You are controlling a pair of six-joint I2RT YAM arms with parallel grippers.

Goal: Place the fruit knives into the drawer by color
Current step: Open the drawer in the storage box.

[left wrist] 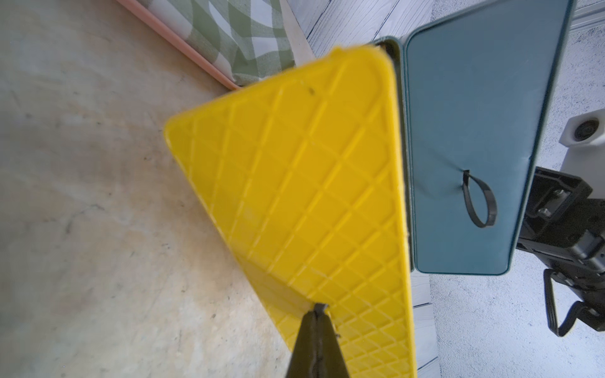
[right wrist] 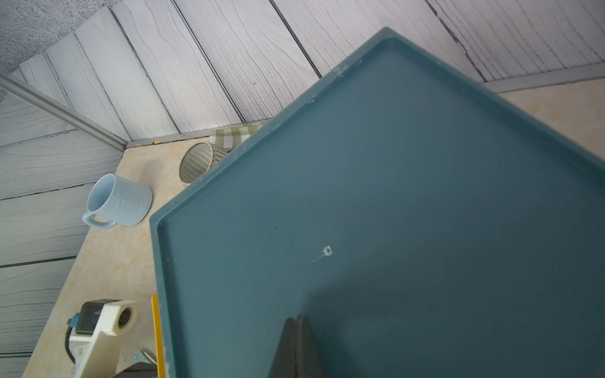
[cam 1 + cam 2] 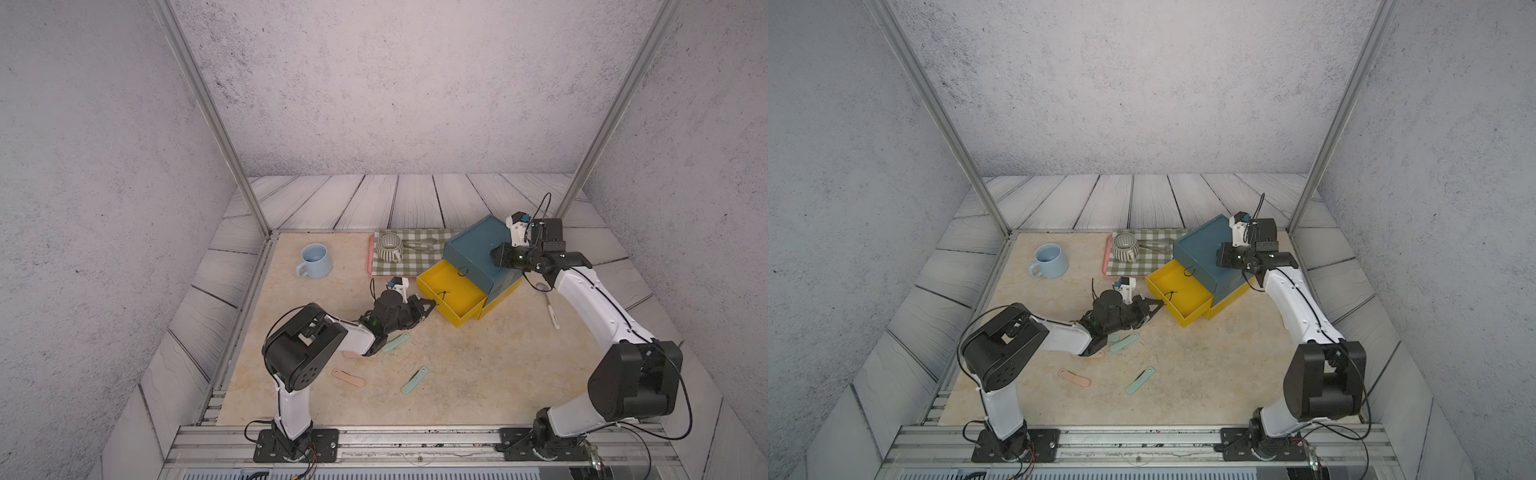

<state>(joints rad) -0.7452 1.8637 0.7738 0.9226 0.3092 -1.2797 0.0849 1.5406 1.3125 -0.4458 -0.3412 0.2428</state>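
The drawer (image 3: 473, 245) is a dark teal chest at the back right, with its lower yellow drawer (image 3: 451, 296) pulled out. In the left wrist view that drawer's ribbed yellow front shows. My left gripper (image 3: 434, 304) (image 1: 320, 307) is shut on the black ring pull at that drawer's front edge. My right gripper (image 3: 493, 254) (image 2: 299, 316) is shut, its tips against the chest's teal top (image 2: 393, 196). Fruit knives lie on the table: two pale teal ones (image 3: 414, 380) (image 3: 395, 343) and a salmon pink one (image 3: 348, 378). Another pink knife (image 3: 353, 354) is half hidden under my left arm.
A pale blue mug (image 3: 316, 259) stands at the back left. A pink tray (image 3: 370, 259) with green checkered cloth holds a striped cup (image 3: 390, 247) and metal cutlery (image 3: 419, 245). A thin white stick (image 3: 552, 313) lies right of the chest. The chest's lower casing is yellow.
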